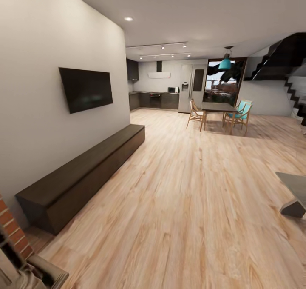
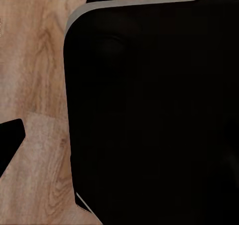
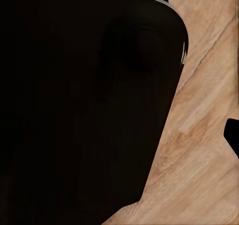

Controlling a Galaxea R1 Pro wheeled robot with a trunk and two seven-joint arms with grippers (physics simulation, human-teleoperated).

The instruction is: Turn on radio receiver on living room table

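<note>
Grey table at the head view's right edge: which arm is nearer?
Right, probably. The grey table lies on the right arm's side; the dark bench is on the left arm's. Exact positions cannot be told.

Floor light wood planks, satin; bench dark matt wood; table matt grey.

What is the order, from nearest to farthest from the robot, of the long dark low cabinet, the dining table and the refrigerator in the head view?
1. Long dark low cabinet: against the left wall, nearest.
2. Dining table: farther back on the right, with chairs around it.
3. Refrigerator: against the kitchen's back wall, farthest.
</note>
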